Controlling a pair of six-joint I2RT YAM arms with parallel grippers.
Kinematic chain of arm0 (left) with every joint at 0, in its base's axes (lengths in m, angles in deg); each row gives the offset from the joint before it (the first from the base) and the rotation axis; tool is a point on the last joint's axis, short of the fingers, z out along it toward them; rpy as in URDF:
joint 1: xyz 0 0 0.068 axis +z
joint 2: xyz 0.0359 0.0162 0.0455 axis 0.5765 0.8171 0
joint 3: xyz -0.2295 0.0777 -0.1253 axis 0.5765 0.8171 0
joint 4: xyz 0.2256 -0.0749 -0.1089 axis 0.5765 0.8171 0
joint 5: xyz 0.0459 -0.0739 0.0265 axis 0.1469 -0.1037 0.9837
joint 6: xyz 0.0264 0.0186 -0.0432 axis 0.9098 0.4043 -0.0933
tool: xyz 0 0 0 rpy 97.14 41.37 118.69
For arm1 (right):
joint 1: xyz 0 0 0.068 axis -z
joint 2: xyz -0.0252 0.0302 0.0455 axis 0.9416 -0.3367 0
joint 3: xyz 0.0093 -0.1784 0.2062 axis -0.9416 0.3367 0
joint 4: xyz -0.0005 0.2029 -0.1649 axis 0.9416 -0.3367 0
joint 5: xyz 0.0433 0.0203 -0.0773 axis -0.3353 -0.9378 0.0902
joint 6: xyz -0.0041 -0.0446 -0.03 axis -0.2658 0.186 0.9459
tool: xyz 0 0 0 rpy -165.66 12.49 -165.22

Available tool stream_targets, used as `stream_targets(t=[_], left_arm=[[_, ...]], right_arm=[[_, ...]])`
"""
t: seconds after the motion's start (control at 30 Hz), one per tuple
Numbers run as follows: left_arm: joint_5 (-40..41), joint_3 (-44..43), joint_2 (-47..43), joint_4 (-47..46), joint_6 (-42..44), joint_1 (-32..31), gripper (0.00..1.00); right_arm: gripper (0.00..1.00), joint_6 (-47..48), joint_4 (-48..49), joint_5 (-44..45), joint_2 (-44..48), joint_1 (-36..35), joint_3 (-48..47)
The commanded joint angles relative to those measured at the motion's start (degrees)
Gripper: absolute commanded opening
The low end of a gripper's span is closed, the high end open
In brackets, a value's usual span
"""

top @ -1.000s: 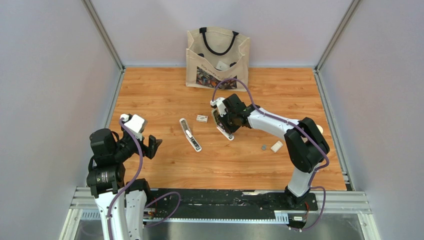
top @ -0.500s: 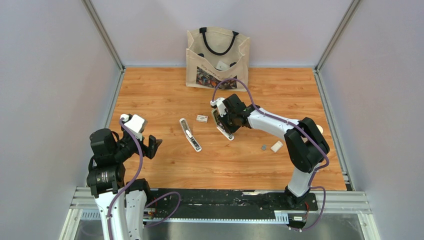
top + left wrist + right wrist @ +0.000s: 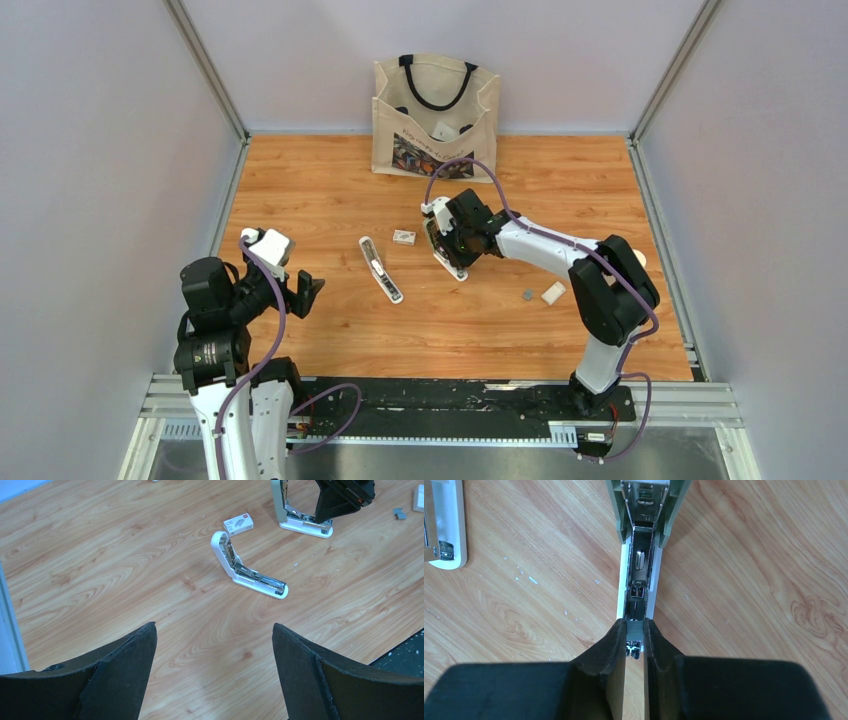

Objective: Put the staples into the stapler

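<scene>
Sitting clamped in right pincer [image 3: 634, 624]: staples [image 3: 634, 628]

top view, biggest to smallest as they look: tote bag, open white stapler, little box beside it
1. tote bag
2. white stapler
3. little box
None look alike in size.

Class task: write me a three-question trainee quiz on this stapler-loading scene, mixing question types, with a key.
1. True or false: the left gripper is shut.
2. The right gripper hangs over: A the pale green stapler; B the tote bag; C the staple box.
3. Fill in: the right gripper pinches a strip of ____.
Key: 1 false; 2 A; 3 staples.
</scene>
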Motion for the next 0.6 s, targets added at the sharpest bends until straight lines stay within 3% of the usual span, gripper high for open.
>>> stream_targets(t=[0.0, 0.57], left_arm=[[-0.99, 0.28, -0.29, -1.78, -0.66, 0.70, 0.93], [-1.08, 0.45, -0.55, -1.87, -0.57, 0.70, 0.93]], right_arm=[[0.15, -0.50, 2.15, -0.68, 2.15, -0.21, 0.04], [0.15, -0.23, 3.30, -0.50, 4.35, -0.30, 0.66]])
